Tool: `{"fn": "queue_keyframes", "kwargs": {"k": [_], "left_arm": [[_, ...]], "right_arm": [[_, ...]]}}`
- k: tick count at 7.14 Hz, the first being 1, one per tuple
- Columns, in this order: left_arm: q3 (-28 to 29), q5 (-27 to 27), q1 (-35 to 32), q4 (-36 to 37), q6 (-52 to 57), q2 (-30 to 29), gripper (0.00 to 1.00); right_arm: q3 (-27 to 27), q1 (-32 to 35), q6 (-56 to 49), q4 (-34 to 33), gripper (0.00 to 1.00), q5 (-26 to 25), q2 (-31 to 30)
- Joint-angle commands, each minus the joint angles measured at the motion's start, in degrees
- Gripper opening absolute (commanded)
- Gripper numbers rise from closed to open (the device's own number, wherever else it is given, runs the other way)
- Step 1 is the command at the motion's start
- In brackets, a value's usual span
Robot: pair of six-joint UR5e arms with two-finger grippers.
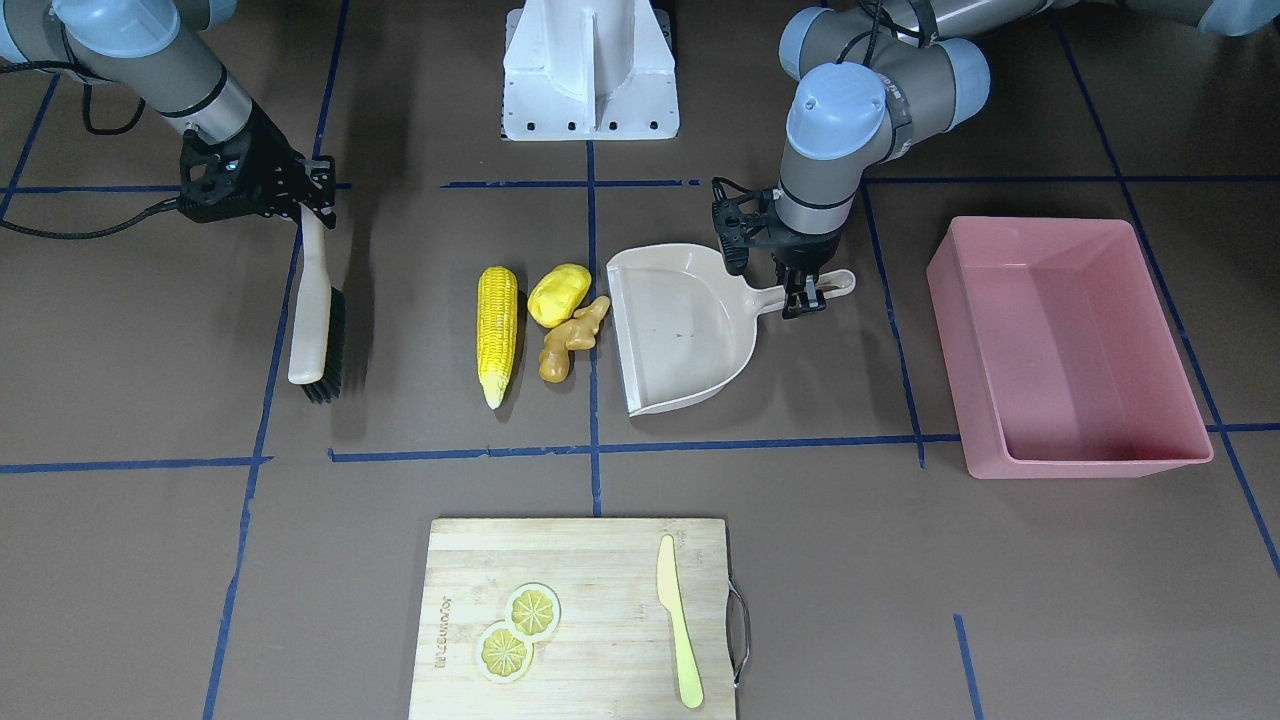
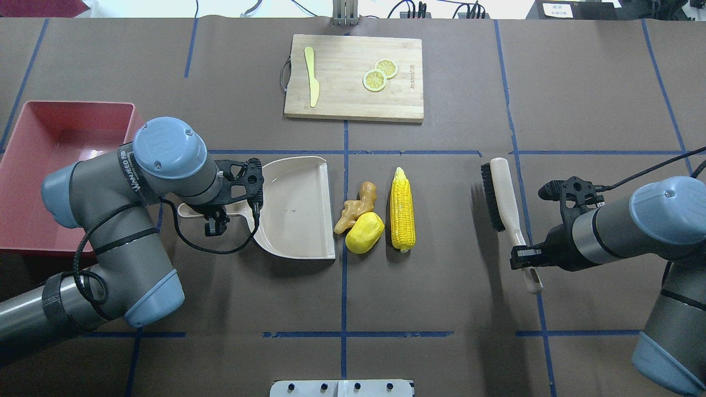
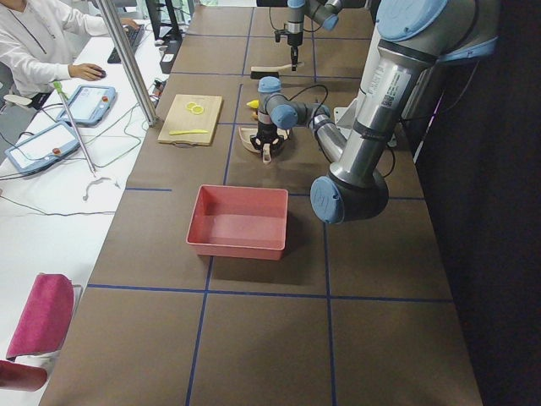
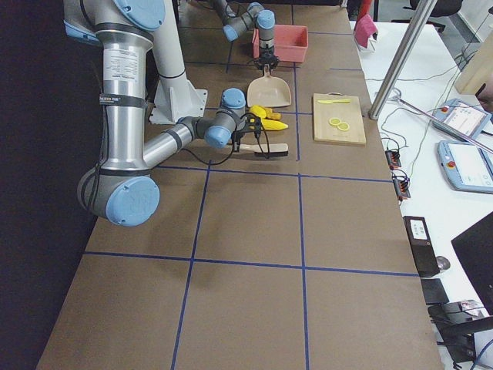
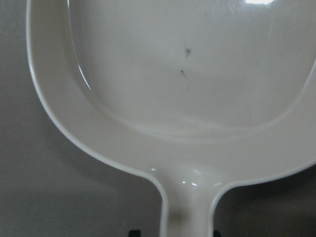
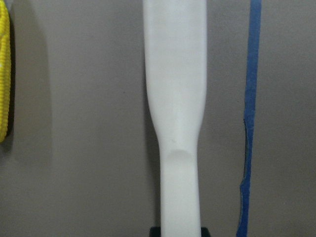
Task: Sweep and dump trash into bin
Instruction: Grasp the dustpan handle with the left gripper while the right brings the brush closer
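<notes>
Brown table [image 2: 441, 286], blue tape grid [image 2: 345, 334], white side desk [image 3: 59, 245]

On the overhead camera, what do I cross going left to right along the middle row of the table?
The pink bin → the beige dustpan → the yellow corn cob → the brush.

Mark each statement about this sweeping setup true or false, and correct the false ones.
1. The ginger root lies between the corn cob and the dustpan. True.
2. The trash is already binned. False: the bin is empty; the corn cob lies on the table.
3. Two lemon slices lie on the cutting board. True.
4. The right arm's jaws hold the dustpan. False: they hold the brush.
</notes>
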Motion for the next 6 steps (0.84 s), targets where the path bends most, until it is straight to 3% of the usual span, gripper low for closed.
{"fn": "queue_keyframes", "kwargs": {"k": [1, 3, 6], "left_arm": [[0.0, 1.0, 0.2, 0.5, 0.1, -0.3, 0.0], [-0.2, 1.1, 0.6, 2.4, 0.2, -1.2, 0.0], [0.0, 3.5, 1.9, 5.0, 1.1, -3.7, 0.0]], "right_arm": [[0.0, -1.0, 2.0, -0.1, 0.0, -0.3, 1.5], [-0.1, -3.2, 3.3, -1.2, 0.0, -1.4, 3.4], [-0.6, -6.0, 5.4, -16.1, 0.0, -0.3, 14.0]]}}
